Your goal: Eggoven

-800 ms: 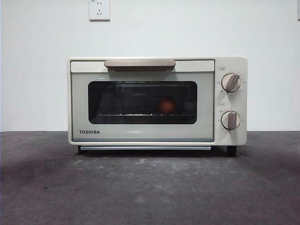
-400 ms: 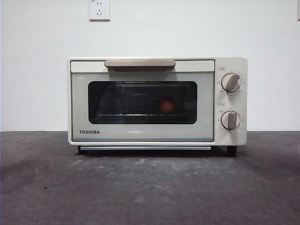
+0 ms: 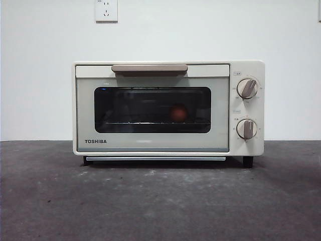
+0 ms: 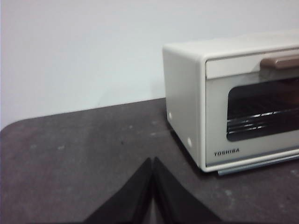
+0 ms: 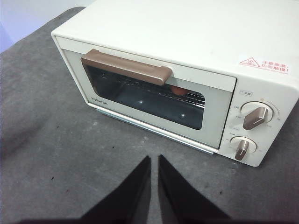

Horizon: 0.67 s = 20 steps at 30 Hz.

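The cream TOSHIBA toaster oven (image 3: 150, 143) stands at the middle of the table with its dark glass door closed. The reddish-brown egg (image 3: 178, 113) sits inside on the wire rack, right of centre behind the glass. In the right wrist view the oven (image 5: 187, 42) is seen from above and in front, with the egg (image 5: 176, 90) just showing under the beige handle (image 5: 126, 67). My right gripper (image 5: 153, 158) is empty, its jaws closed to a thin slit, above the table in front of the oven. My left gripper (image 4: 153, 161) is shut and empty, off the oven's (image 4: 187, 93) left side.
Two knobs (image 3: 247, 88) (image 3: 246, 128) sit on the oven's right panel. The dark grey table (image 3: 160, 201) stretches in front of the oven. A white wall with a socket (image 3: 106, 10) is behind. No arm shows in the front view.
The oven and egg have not moved. Only a faint reflection in the door glass has shifted.
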Each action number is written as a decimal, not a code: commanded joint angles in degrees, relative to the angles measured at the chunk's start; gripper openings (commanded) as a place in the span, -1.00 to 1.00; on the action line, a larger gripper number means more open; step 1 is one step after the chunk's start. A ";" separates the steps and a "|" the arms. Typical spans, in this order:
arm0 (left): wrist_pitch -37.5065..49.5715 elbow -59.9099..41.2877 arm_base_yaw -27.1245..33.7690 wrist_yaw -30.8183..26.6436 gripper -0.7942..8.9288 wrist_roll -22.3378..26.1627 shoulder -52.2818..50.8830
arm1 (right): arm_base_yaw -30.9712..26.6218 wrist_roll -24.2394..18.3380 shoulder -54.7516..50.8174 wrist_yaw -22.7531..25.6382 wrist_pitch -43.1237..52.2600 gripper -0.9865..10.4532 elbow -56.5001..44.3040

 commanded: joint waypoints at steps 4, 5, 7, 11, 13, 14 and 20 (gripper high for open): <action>-5.46 -1.77 0.17 -0.22 -0.82 -0.66 -1.57 | 0.61 0.09 0.42 0.26 0.57 -0.82 0.37; -7.13 -1.77 0.20 -0.24 -0.82 -0.68 -1.57 | 0.61 0.11 0.39 0.26 0.59 -0.82 0.37; -10.84 -1.77 0.22 -0.24 -0.82 -0.77 -1.57 | 0.59 0.09 0.39 0.26 0.57 -0.82 0.37; -12.90 -1.73 0.28 -0.22 -0.82 -2.67 -1.57 | 0.61 0.09 0.39 0.26 0.59 -0.82 0.37; -12.87 -1.73 0.28 -0.20 -0.82 -3.56 -1.57 | 0.61 0.09 0.39 0.26 0.57 -0.82 0.37; -12.90 -1.73 0.28 -0.20 -0.82 -3.54 -1.57 | 0.61 0.09 0.42 0.26 0.57 -0.82 0.37; -12.92 -1.73 0.28 -0.20 -0.82 -3.54 -1.57 | 0.61 0.09 0.39 0.26 0.57 -0.82 0.37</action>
